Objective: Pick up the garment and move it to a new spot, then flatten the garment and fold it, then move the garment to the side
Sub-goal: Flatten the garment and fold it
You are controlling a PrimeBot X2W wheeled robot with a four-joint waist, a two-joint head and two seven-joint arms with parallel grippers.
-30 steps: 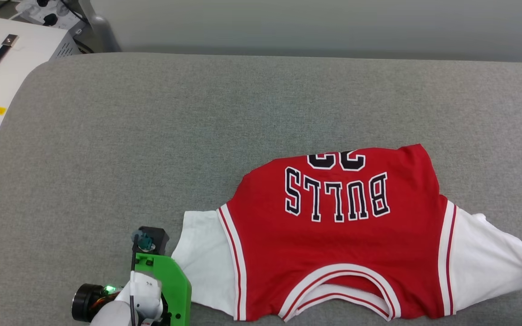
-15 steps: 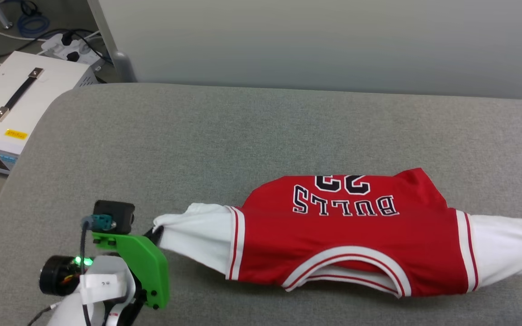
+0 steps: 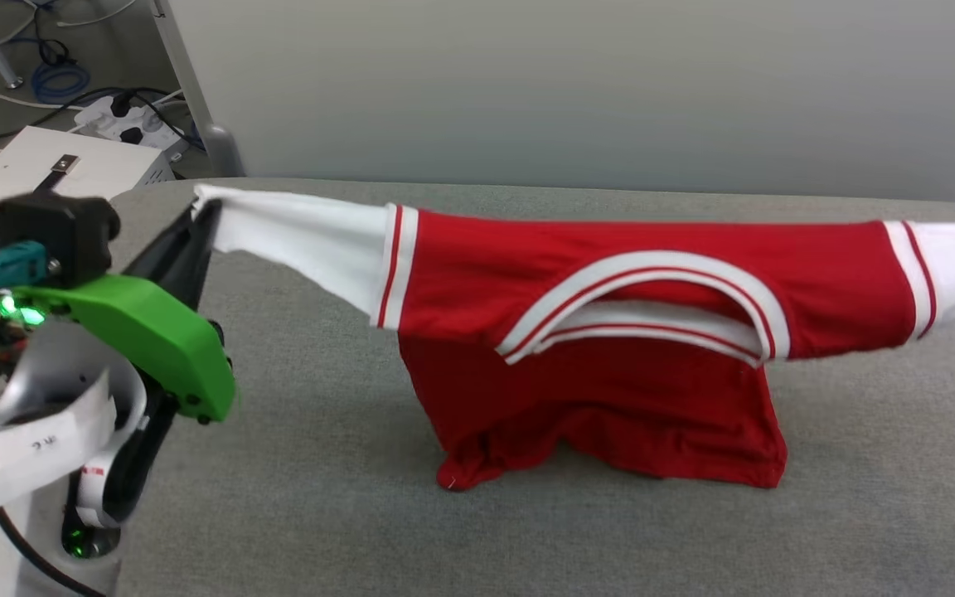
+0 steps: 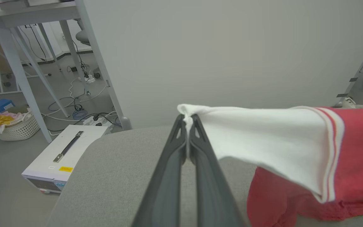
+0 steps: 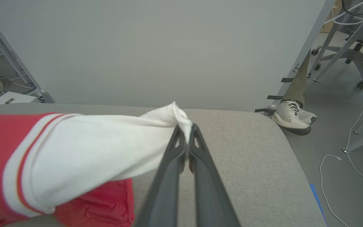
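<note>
We judge this to be the first step, picking up the garment (image 3: 593, 274) to carry it to a new spot. It hangs above the counter (image 3: 320, 431), stretched like a line of washing between the two hands. The left hand (image 4: 186, 121), toward the counter's left end, has its two long dark fingers pressed together on the bunched tip of the left sleeve (image 3: 295, 236). The right hand (image 5: 186, 127), toward the counter's right end, is pinched just as tightly on the tip of the right sleeve (image 5: 106, 142). The shoulders are raised well off the counter, while the hem (image 3: 610, 464) sags down and appears to rest crumpled on its surface. The next move, as we read it, calls for both hands to travel together at the same height and spacing, so the cloth neither slackens nor tears loose from those small pinches. They must also lift or trail the hem without letting it fold under (a tucked hem would make the flattening harder). The jersey is a soft, thin red knit that drapes and wrinkles freely. The white sleeves are pulled into taut cones, each joined to the body by a band of white-and-red stripes. The collar (image 3: 652, 265) is a thicker ribbed arc in the same colours and holds its curve. The counter is covered in a grey woven fabric with rounded corners, which looks matte and slightly grippy.
</note>
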